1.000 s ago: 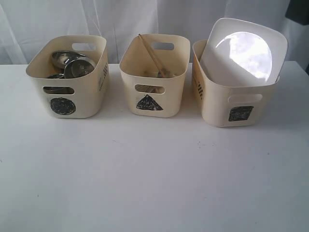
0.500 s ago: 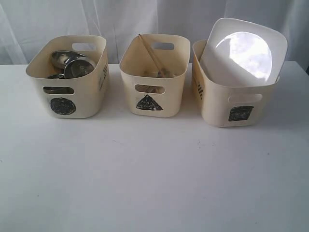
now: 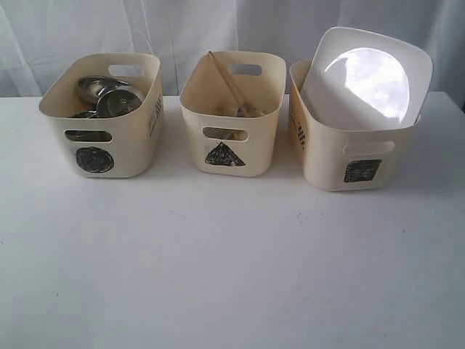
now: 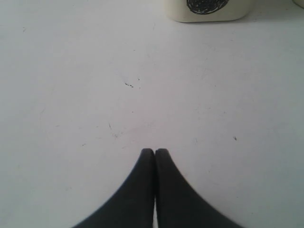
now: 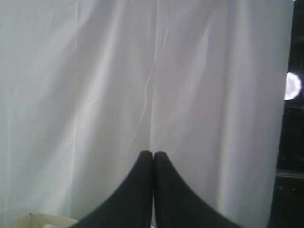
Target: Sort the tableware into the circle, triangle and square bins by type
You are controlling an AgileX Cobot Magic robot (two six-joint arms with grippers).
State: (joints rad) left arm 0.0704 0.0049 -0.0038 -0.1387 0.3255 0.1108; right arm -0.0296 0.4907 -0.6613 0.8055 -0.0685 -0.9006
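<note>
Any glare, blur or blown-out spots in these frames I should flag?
Exterior view: broad washed-out glare on the large white plate; table evenly lit, shadows soft. Left wrist view: table sharp, shut left gripper a featureless dark shape. Right wrist view: dim, soft curtain, right gripper equally dark, one blown-out bright spot at the frame edge.

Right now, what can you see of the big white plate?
The large white rounded-square plate looks smooth and glossy, with a round well catching bright glare. It stands on edge, tilted back, hollow face toward the camera. Its lower part sits inside the cream plastic tub marked with a dark square, rightmost of three, and its top sticks well above the rim. Only that tub seems to touch it.
</note>
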